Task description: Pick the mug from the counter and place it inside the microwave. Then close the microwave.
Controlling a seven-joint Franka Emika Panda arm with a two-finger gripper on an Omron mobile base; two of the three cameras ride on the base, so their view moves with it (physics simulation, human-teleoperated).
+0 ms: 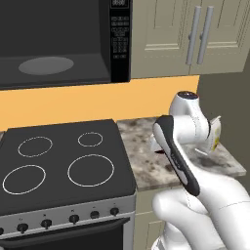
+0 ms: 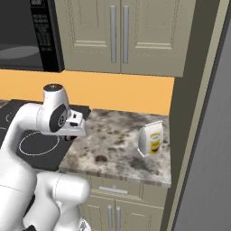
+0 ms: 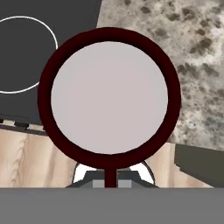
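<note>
The claw (image 3: 111,178) is clamped tight on the handle side of the dark red mug (image 3: 109,97), whose pale inside faces the hand camera and whose thin handle runs down between the fingertips. The mug hangs above the seam where the speckled stone bench (image 3: 192,52) meets the black stove (image 3: 48,52), with a white burner ring (image 3: 26,54) to one side and pale wood-toned floor (image 3: 26,162) showing far below. From the base cameras, the white arm (image 1: 188,146) bends over the bench's (image 1: 146,156) near edge, just right of the stove (image 1: 63,161), and a sliver of dark red shows beneath the wrist. A white and yellow bag (image 2: 150,137) stands upright on the bench (image 2: 113,144), well apart from the arm (image 2: 49,118). Above the stove, the black microwave (image 1: 120,39) stands open, its grey turntable plate (image 1: 46,65) bare. Beige wall cabinets (image 1: 195,34) hang to its right.
</note>
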